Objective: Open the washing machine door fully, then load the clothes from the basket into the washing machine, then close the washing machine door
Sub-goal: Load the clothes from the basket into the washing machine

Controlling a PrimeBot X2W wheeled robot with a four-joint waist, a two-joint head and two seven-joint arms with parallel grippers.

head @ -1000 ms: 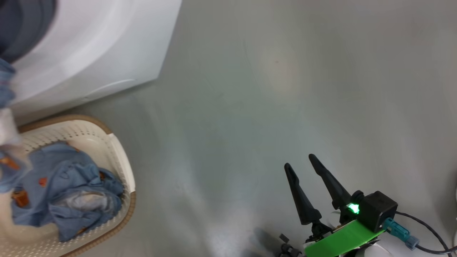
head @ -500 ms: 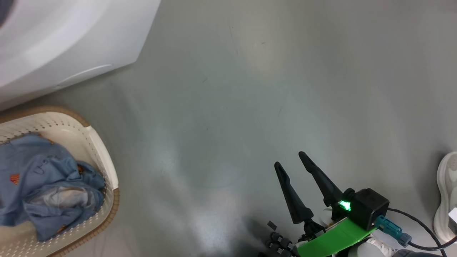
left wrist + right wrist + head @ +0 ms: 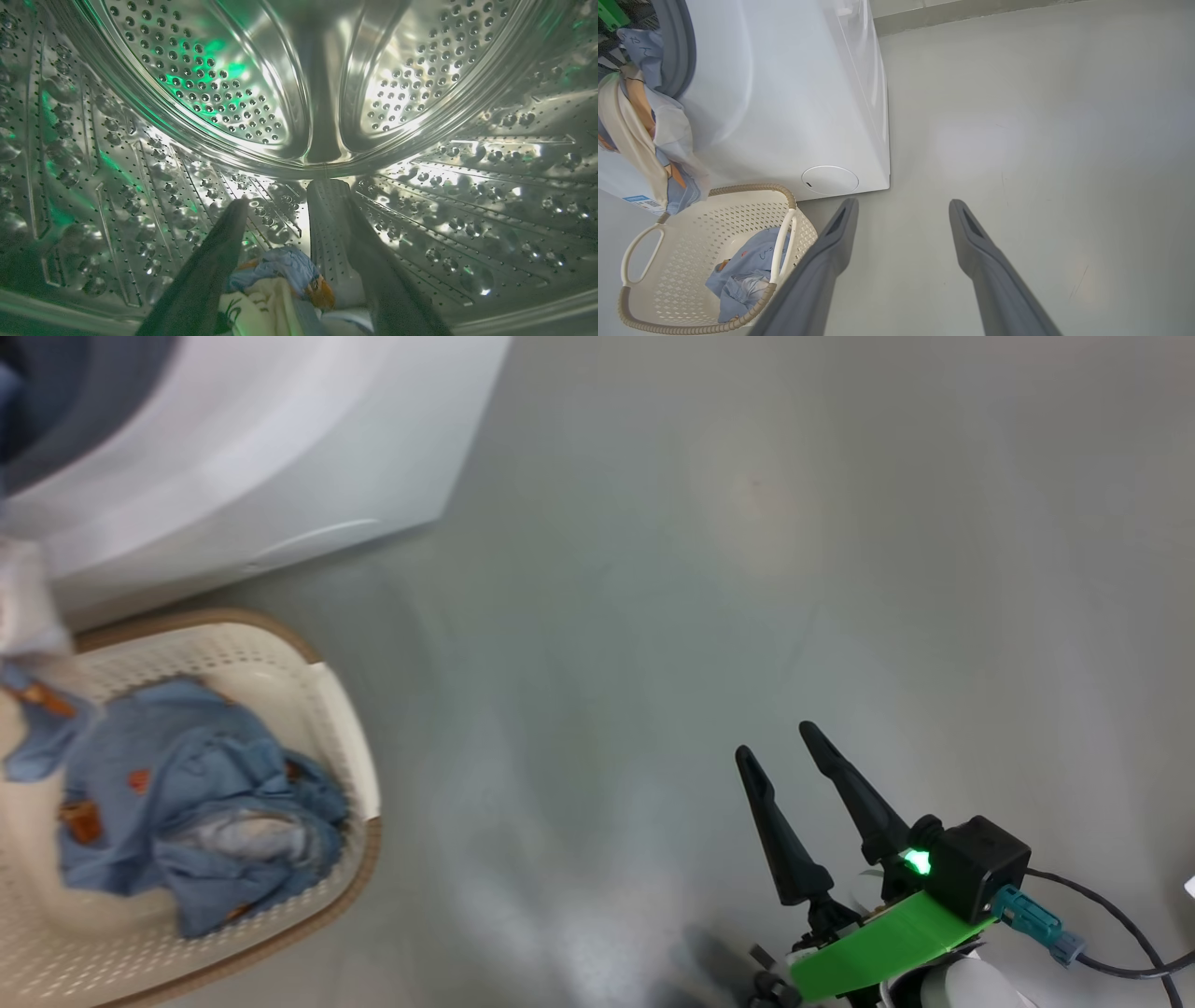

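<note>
Inside a washing machine (image 3: 784,93), seen along the left gripper (image 3: 287,196), shiny steel drum (image 3: 210,93) walls with rows of holes curve all around. The gripper's two dark fingers stand wide apart, with a bunch of the clothes (image 3: 275,273), blue and cream fabric, lying low between them near their base. Whether they are pinching it or merely cradling it cannot be told.

From the right wrist, more cream and blue fabric trails out of the machine's grey-ringed mouth and hangs down its white front, its lower end just above the basket (image 3: 344,737). The basket sits on the grey floor (image 3: 747,569) just beside the machine, with a blue heap inside. The right gripper (image 3: 776,741) hovers over bare floor, well apart from both, its fingers spread wide and holding nothing.

The step in hand appears to be loading a garment into the drum. To do it well, the left arm should probably make sure it has hold of the fabric and push it in deeper, so the trailing tail is drawn over the rubber lip and does not slide back out. Any fabric left across the mouth could be caught when the door is closed.

A small blue label (image 3: 642,200) sits at the machine's lower corner; its print is too small to read. Dark scribbled marks on the blue fabric in the basket are not legible. A plain round cover (image 3: 830,179) low on the front bears no writing. No brand name can be read.
</note>
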